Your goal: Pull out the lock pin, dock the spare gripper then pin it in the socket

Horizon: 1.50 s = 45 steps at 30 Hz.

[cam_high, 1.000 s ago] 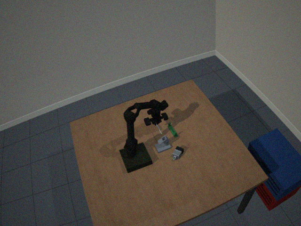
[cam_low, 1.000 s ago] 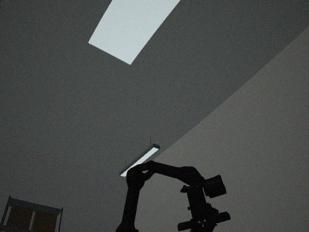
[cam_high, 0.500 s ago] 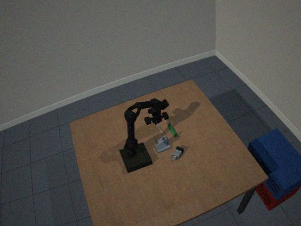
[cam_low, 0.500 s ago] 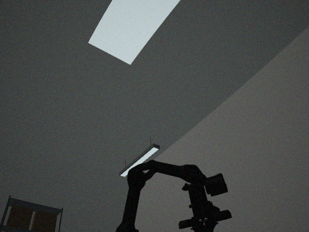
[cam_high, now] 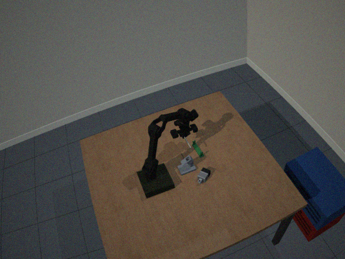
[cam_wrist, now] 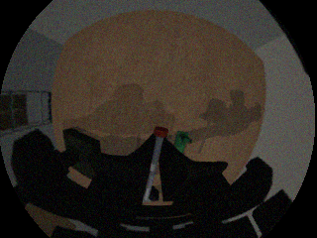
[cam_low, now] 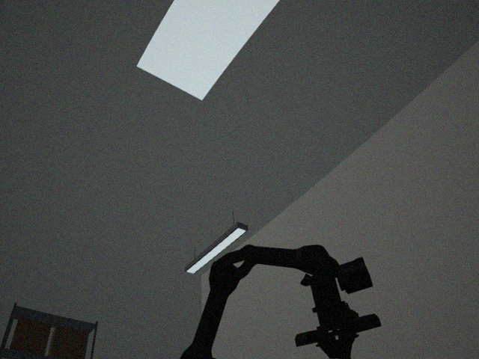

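Observation:
My gripper (cam_high: 184, 136) (cam_wrist: 157, 137) is shut on the lock pin and holds it above the table. The pin (cam_high: 187, 142) (cam_wrist: 155, 161) is a thin pale rod that slants down from the fingers; its red head shows between the fingertips in the wrist view. In the top view the grey mount (cam_high: 186, 169) stands beside the robot base, with its raised socket block (cam_high: 186, 161) clear of the pin. The spare gripper (cam_high: 203, 175), grey with a dark end, lies on the table to the right of the mount. The fingertips are out of frame in the exterior view.
A green bracket-like holder (cam_high: 198, 149) (cam_wrist: 181, 144) stands on the wooden table (cam_high: 167, 220) behind the mount. The dark robot base (cam_high: 156, 182) is left of the mount. Blue and red boxes (cam_high: 320, 181) stand beyond the table's right edge.

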{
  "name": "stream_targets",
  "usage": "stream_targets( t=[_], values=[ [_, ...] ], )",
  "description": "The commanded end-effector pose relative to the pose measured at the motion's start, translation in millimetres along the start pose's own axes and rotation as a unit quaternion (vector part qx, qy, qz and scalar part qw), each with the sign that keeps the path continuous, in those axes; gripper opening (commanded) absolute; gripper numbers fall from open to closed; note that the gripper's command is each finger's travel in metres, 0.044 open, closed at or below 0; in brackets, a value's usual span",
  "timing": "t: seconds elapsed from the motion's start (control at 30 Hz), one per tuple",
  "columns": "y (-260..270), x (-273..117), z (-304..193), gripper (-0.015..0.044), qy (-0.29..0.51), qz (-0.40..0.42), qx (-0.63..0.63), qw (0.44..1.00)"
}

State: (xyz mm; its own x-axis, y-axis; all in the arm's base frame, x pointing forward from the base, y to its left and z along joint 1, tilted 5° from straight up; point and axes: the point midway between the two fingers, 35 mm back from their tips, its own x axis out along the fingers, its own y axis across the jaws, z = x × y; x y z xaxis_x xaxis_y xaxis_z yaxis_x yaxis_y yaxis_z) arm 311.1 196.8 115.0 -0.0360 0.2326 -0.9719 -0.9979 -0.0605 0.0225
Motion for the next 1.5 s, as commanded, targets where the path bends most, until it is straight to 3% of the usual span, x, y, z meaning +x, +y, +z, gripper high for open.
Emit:
stream_targets(
  t=[0.0, 0.7, 1.47],
  values=[
    [-10, -4, 5, 0.0000, -0.001, -0.003, -0.005, 1.000],
    [-63, -6, 24, 0.0000, -0.001, -0.004, -0.016, 1.000],
    [-68, 23, 20, 0.0000, -0.002, -0.006, -0.018, 1.000]
  ],
)
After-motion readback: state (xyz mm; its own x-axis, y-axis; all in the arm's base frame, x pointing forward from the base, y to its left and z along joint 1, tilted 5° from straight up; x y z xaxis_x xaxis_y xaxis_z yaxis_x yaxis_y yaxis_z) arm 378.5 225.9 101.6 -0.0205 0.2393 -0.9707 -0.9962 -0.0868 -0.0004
